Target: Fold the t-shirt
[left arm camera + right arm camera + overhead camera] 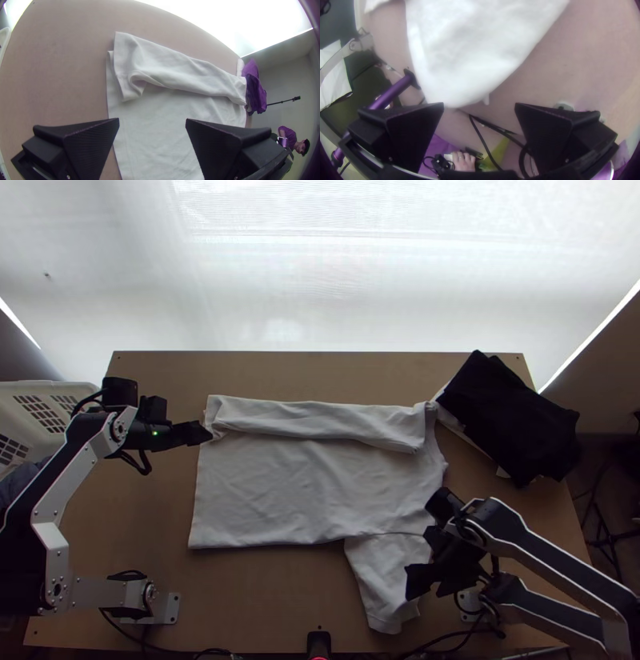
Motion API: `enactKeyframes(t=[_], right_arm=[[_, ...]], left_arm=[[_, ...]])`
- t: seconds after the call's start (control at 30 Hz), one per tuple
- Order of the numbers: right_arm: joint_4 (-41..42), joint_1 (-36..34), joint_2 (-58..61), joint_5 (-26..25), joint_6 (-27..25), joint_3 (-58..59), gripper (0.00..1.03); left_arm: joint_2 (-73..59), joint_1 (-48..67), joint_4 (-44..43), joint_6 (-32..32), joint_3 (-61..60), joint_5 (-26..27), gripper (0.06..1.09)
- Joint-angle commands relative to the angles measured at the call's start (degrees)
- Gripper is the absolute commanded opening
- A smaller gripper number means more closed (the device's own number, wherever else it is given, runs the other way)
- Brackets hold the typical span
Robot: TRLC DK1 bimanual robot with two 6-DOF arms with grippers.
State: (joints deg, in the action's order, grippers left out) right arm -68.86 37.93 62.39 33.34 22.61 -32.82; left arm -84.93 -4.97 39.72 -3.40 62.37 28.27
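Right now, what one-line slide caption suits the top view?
White T-shirt on a wooden table, far side folded inward, near sleeve sticking out, dark cloth beside it.

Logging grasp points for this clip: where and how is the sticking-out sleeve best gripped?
The sleeve is probably best pinched at its outer end, the open right gripper coming down from the table's near side. It sticks out fairly flat from the shirt's body toward the near edge, so that end is free, with the gripper close by.

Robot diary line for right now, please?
t-shirt: far side folded over | near sleeve: sticking out | left gripper: open | right gripper: open
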Motion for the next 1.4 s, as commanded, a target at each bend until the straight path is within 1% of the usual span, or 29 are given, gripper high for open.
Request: enactKeyframes(t=[0.0,0.2,0.37,0.4,0.43,0.5,0.57,0.63,0.67,0.7,0.73,0.77,1.07,1.17,1.27,1.37], right_arm=[[2.06,2.23,6.78,0.41,-3.63,-1.72,0.99],[2.33,7.07,11.00,0.41,-6.18,-3.30,0.99],[2.33,8.47,14.34,-0.03,-7.23,-4.36,0.98],[2.41,8.56,14.51,-0.91,-7.23,-4.62,0.98],[2.59,8.56,14.78,-1.61,-7.23,-4.71,0.97],[2.59,8.65,15.22,-2.32,-7.93,-4.62,0.92],[2.59,8.65,15.22,-3.46,-7.93,-4.71,0.79],[2.85,8.83,15.04,-4.87,-8.46,-5.15,0.60],[3.82,9.00,14.60,-6.10,-8.46,-5.24,0.45],[5.23,8.91,13.72,-7.59,-8.46,-5.24,0.28],[7.25,8.91,12.58,-10.05,-8.37,-5.15,0.07],[8.57,8.91,11.61,-12.16,-8.11,-4.89,0.03],[8.83,9.00,10.73,-12.34,-7.93,-3.92,0.03],[6.02,9.79,10.65,-12.16,-8.02,-5.15,0.03],[3.47,11.29,8.27,-9.70,-8.99,-7.88,0.03],[3.47,13.40,3.62,-8.82,-9.69,-10.34,0.03]], left_arm=[[-0.77,0.14,-0.09,-0.29,1.00,0.03,1.02],[-1.03,-0.13,-0.17,-0.29,1.44,0.03,1.02],[-1.21,-0.13,-0.09,-0.38,2.06,0.03,1.02],[-1.21,-0.13,-0.09,-0.29,2.06,0.03,1.02],[-1.21,-0.13,-0.09,-0.29,2.14,0.03,1.02],[-1.12,-0.48,-0.09,-0.03,2.06,0.03,1.02],[-0.94,-0.74,0.00,0.06,1.97,0.03,1.02],[-0.77,-1.18,0.09,0.15,1.97,0.03,1.02],[-0.68,-1.18,0.09,0.23,1.97,0.03,1.02],[-0.59,-1.27,0.09,0.23,1.97,0.03,1.02],[-0.50,-1.27,0.09,0.23,1.97,0.03,1.02],[-0.33,-1.27,0.18,0.32,1.97,0.03,1.02],[0.11,-2.59,0.27,1.20,2.14,0.12,1.02],[0.11,-2.76,0.35,1.29,2.14,0.12,1.02],[0.11,-2.94,0.53,1.64,2.06,0.12,1.02],[0.02,-3.20,0.62,1.73,2.14,0.20,1.02]])
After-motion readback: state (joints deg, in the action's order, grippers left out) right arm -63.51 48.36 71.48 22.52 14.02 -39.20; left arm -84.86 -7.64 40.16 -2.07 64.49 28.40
